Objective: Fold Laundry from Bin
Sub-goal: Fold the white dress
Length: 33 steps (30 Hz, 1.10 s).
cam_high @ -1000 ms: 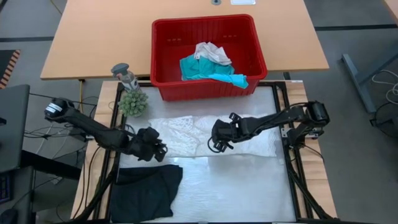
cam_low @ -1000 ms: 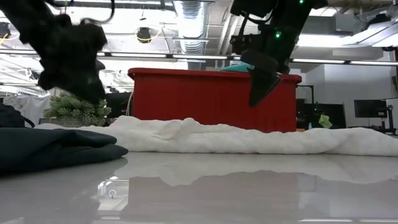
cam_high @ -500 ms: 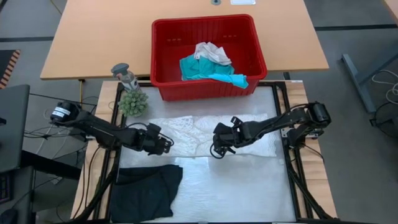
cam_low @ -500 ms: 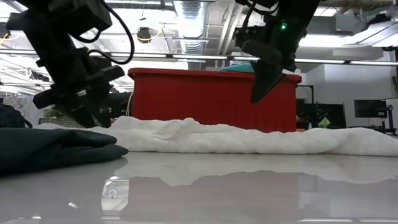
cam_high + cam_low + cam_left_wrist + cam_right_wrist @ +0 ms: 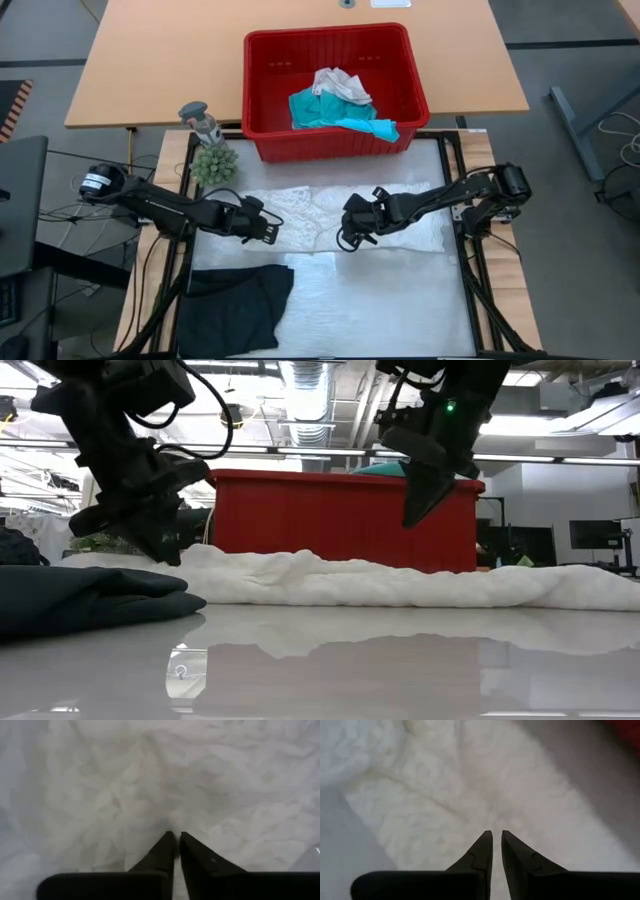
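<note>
Your left gripper [image 5: 268, 231] is closed, its fingertips [image 5: 172, 840] pinched almost together right at the surface of the white lacy garment [image 5: 300, 215]; a fold of cloth seems caught at the tips, but you cannot be sure it is gripped. Seen from above, it sits at the garment's 8 o'clock edge, low against the cloth.

Your right gripper [image 5: 345, 238] has its fingers nearly together with a thin gap between them, and nothing is visibly between them. It sits over the same white garment, near its middle, at about 3 o'clock from the left gripper. From table height it hangs clear above the cloth [image 5: 400, 580], tips pointing down.

The white garment lies spread across the middle of the table [image 5: 400, 310], rumpled. At its 7 o'clock, near the table's front left corner, the black garment [image 5: 238, 305] lies bunched.

At 12 o'clock from the white garment stands the red bin [image 5: 262, 95], at the table's far edge. In it lie the teal garment [image 5: 320, 110] and another white one [image 5: 340, 85]. Just at the bin's 8 o'clock is the small green plant [image 5: 214, 165].
</note>
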Available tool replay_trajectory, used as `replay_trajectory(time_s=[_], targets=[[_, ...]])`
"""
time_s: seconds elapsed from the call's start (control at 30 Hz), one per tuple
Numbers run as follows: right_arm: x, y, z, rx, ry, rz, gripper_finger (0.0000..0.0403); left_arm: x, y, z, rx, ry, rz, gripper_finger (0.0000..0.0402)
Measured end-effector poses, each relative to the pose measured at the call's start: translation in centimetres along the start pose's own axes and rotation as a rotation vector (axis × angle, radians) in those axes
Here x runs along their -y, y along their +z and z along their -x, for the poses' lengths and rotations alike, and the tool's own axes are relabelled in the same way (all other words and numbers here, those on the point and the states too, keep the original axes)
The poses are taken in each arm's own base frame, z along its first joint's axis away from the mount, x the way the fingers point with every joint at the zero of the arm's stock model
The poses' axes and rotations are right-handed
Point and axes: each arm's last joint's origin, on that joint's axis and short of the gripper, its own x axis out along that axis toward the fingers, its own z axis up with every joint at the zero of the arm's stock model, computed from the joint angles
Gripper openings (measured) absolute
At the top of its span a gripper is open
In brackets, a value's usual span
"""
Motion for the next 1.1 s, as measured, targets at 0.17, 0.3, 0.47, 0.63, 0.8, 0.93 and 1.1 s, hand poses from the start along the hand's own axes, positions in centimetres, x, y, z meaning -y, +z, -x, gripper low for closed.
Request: replay_trajectory(time_s=[0.17,0.3,0.47,0.63,0.8,0.93,1.1], targets=[[0.3,-0.8,-0.8,-0.088,0.041,-0.014,0.0066,0.0,0.4,0.7,0.015,-0.031,0.012,0.0002],[0.6,-0.9,-1.0,-0.088,0.032,-0.011,0.0066,0.0,0.7,1.5,0.002,-0.079,0.022,0.0001],[0.7,-0.9,-1.7,-0.047,0.035,-0.014,0.0065,0.1,0.9,2.3,-0.034,-0.137,0.065,0.0],[0.8,-1.4,-2.4,-0.043,0.047,-0.02,0.0065,0.2,0.5,2.7,-0.028,-0.147,0.095,0.0],[0.8,-1.5,-2.4,-0.055,0.06,0.007,0.0065,0.4,-0.3,2.9,-0.038,-0.153,0.087,0.0],[1.0,-1.1,-2.9,-0.044,0.061,-0.007,0.0065,0.3,-0.4,2.9,-0.042,-0.142,0.075,0.0],[1.0,-0.2,-3.9,-0.007,0.078,-0.042,0.0065,0.4,-0.2,2.9,0.01,-0.133,-0.039,0.0007]])
